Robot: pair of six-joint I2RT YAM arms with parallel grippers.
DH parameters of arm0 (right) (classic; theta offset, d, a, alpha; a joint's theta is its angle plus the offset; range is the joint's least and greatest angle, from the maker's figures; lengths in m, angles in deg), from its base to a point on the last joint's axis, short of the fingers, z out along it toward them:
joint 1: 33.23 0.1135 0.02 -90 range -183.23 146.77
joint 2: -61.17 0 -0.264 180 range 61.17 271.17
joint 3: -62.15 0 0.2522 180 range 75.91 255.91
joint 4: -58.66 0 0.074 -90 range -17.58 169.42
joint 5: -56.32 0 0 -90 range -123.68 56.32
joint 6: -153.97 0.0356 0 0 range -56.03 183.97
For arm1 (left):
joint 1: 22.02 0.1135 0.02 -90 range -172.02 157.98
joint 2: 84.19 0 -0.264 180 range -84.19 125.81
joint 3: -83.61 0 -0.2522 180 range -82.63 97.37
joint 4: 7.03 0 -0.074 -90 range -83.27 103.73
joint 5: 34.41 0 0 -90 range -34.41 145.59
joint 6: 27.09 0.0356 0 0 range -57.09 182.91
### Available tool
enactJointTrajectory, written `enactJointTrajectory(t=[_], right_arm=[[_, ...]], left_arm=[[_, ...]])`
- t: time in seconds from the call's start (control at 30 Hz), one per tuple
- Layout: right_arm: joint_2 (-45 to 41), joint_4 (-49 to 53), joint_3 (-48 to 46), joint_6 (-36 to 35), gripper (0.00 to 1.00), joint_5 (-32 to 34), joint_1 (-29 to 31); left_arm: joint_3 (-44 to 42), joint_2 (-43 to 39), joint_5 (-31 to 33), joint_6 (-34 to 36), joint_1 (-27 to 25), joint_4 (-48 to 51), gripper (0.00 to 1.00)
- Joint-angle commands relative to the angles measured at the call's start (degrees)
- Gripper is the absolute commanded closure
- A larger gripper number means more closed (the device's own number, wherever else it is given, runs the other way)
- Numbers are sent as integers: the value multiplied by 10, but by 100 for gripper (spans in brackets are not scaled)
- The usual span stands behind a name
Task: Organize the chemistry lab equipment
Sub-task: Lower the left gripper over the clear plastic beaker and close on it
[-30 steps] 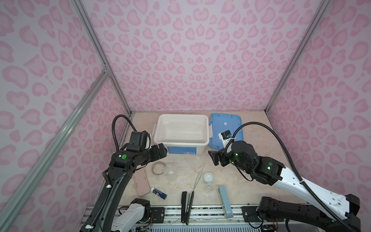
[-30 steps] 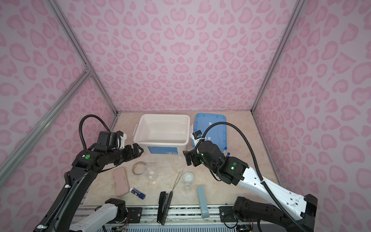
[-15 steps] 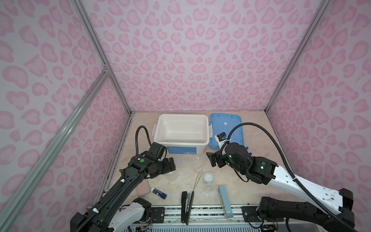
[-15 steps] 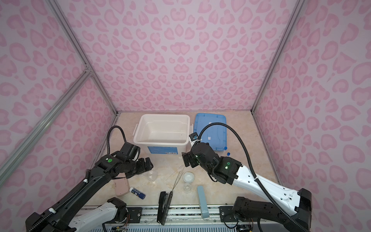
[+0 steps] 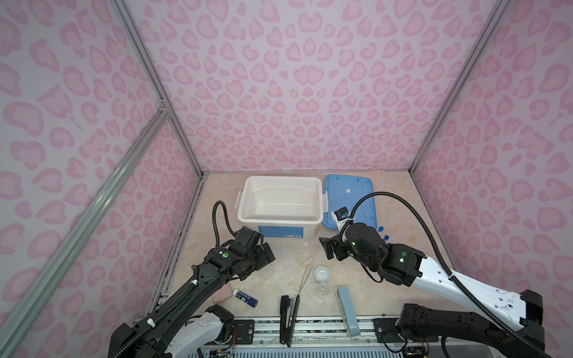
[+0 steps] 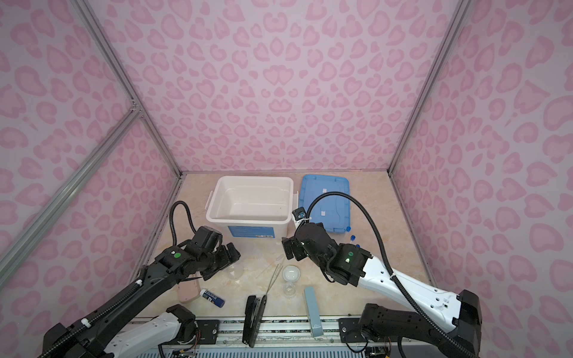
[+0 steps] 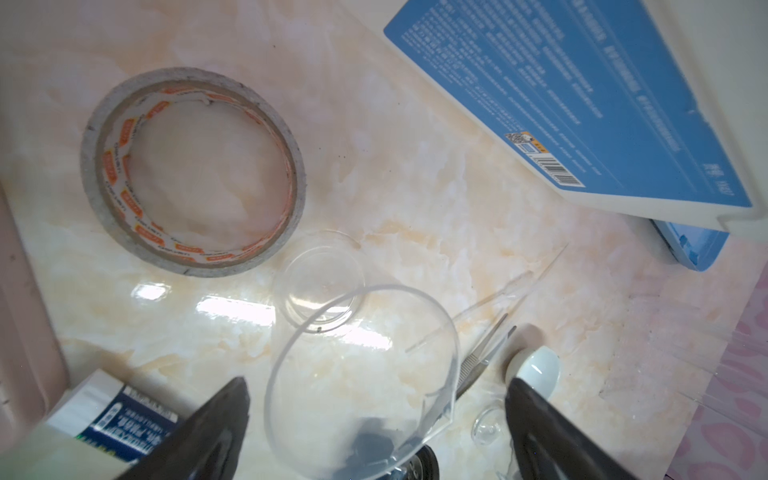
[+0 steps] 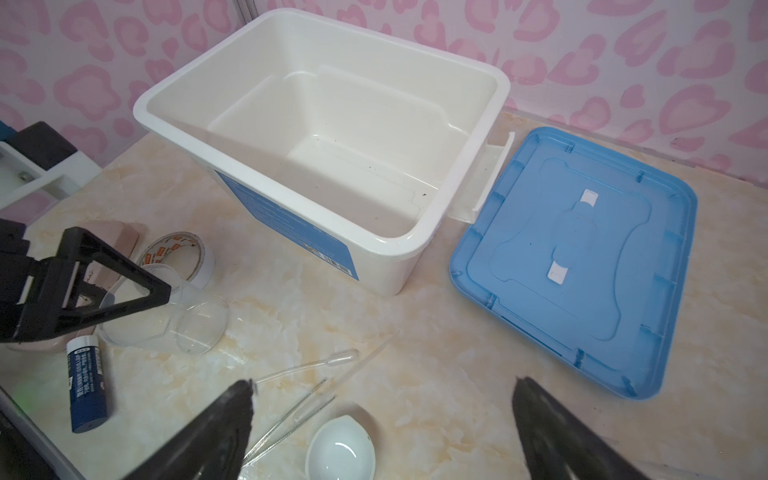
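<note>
Droppers [image 8: 308, 366] number two, lying near one white dish [image 8: 340, 455].

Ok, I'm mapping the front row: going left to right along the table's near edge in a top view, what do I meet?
Pink block, blue glue stick, black stapler, little beaker, pale-blue stapler.
</note>
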State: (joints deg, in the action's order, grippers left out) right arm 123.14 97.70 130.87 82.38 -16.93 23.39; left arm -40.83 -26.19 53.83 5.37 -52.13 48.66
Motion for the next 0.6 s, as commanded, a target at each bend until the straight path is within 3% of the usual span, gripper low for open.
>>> enactJointTrajectory(t=[0.0,0.3,0.57], right_arm=[[1,-12,-5,2,2,9,1],[-8,-7,-16,-5,2,23,1],[-8,-6,-20,-8,2,28,0]], left_arm=[[0,24,-11,-20,0,-41,3],[32,80,5,22,0,-57,3],[63,142,-2,101,-4,-70,3]])
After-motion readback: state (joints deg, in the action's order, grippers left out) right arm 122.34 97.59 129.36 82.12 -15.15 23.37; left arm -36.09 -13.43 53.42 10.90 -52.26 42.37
